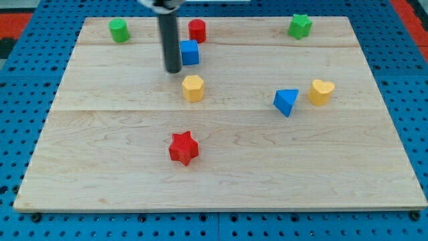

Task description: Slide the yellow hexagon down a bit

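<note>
The yellow hexagon (193,88) sits on the wooden board (221,167), a little left of centre in the upper half. My tip (173,69) is just above and to the left of it, a short gap apart. The rod rises toward the view's top. The blue cube (190,52) stands right next to the rod on its right, above the hexagon.
A red cylinder (196,30) is above the blue cube. A green cylinder (119,30) is at the top left, a green star (300,26) at the top right. A blue triangle (286,102) and yellow heart (321,92) lie at the right. A red star (183,148) lies below the hexagon.
</note>
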Robot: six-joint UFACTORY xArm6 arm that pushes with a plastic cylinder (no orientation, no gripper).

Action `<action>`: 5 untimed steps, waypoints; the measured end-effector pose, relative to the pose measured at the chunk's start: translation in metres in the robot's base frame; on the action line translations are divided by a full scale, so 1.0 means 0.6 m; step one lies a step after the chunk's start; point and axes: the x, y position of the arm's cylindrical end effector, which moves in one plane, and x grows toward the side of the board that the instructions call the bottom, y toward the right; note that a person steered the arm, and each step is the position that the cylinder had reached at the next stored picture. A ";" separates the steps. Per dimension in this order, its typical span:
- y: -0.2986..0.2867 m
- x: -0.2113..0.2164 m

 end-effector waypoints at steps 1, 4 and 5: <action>0.038 0.068; 0.248 0.020; 0.267 -0.006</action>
